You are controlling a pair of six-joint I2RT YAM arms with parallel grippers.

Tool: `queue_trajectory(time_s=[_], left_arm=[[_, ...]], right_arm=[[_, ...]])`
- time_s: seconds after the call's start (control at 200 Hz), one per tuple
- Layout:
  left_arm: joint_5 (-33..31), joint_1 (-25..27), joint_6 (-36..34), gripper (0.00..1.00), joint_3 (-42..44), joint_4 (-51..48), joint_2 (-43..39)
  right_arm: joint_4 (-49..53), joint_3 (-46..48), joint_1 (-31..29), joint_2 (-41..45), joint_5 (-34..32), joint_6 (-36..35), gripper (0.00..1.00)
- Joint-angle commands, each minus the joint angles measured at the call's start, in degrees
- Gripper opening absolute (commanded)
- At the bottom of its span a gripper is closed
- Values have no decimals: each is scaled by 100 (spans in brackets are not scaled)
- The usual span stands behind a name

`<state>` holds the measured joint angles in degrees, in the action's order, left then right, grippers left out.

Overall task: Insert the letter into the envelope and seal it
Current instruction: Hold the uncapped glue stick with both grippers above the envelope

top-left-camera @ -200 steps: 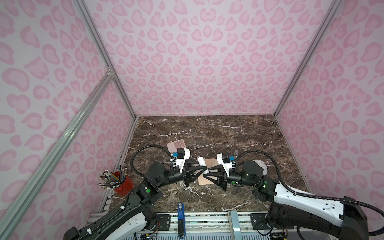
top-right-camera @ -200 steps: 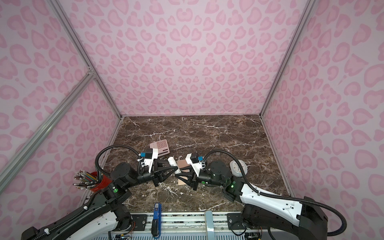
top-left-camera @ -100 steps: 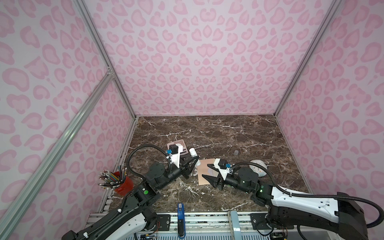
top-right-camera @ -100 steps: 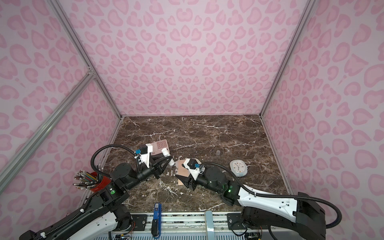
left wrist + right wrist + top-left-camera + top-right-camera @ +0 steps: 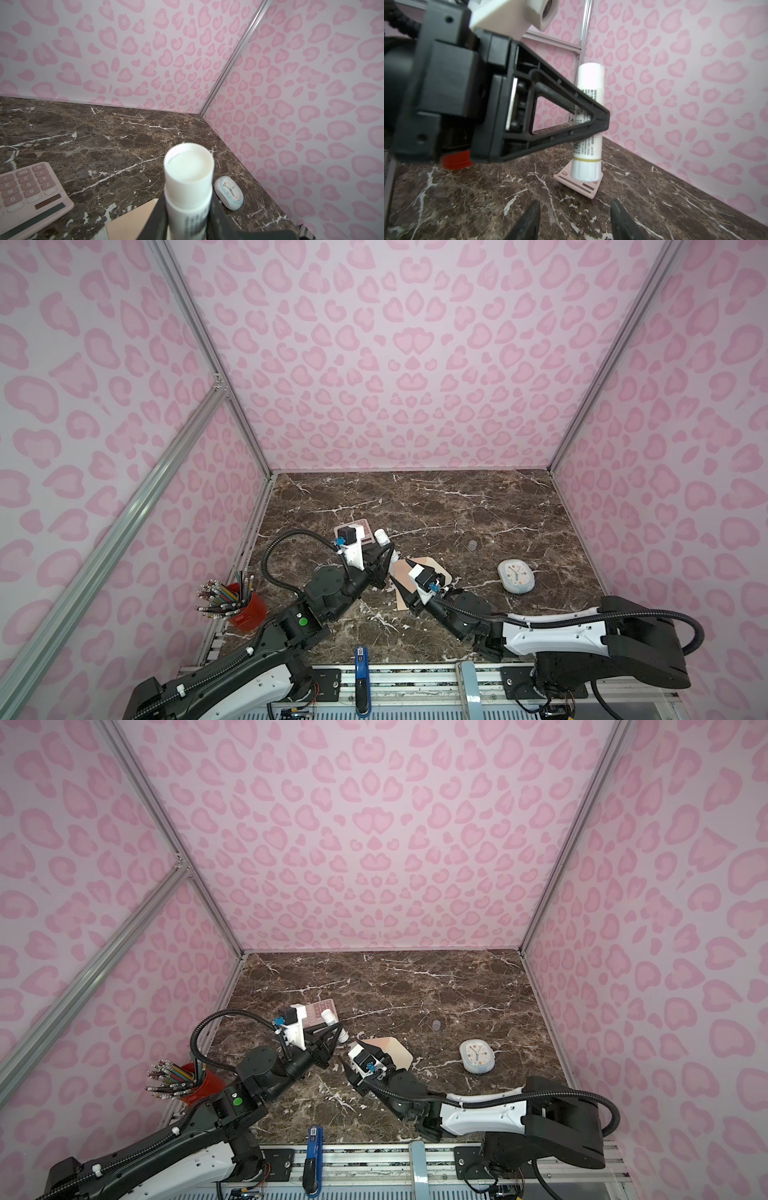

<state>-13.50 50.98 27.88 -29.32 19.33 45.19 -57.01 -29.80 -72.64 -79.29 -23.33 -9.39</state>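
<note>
Fingers of the left hand [image 5: 387,552] are clamped on a white glue stick [image 5: 189,172] whose open end shows pale glue. The black print on its barrel is too blurred to read. The right hand [image 5: 574,200] has its fingers apart with nothing between them. The envelope [image 5: 392,1050], peach and flat, lies on the marble surface [image 5: 457,506] near the front middle, partly hidden under that hand. The calculator [image 5: 31,187] has keys reading 0, 00, 1, 2, 3.

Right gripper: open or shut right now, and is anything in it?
Open. In the right wrist view the right gripper shows both fingertips apart above the marble tabletop, with nothing between them.
</note>
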Motion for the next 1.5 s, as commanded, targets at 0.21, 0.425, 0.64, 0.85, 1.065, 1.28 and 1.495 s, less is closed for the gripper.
queue_trajectory(time_s=[0.21,0.425,0.64,0.85,1.065,1.28,1.495], left_arm=[[-237,60,51,13,-99,434,141],[-193,70,82,13,-100,494,217],[-143,77,130,13,-83,545,269],[-127,79,161,13,-74,560,295],[-100,87,148,13,-89,553,325],[-43,87,157,13,-100,519,399],[-43,87,148,13,-98,504,401]], right_arm=[[-1017,-319,-4,-580,-551,-426,52],[-1099,-403,19,-761,-689,-451,49],[-1200,-474,75,-937,-742,-507,47],[-1290,-502,171,-1089,-638,-490,42],[-1347,-523,180,-1175,-583,-520,37],[-1321,-552,180,-1156,-558,-594,36],[-1204,-545,180,-1119,-521,-590,26]])
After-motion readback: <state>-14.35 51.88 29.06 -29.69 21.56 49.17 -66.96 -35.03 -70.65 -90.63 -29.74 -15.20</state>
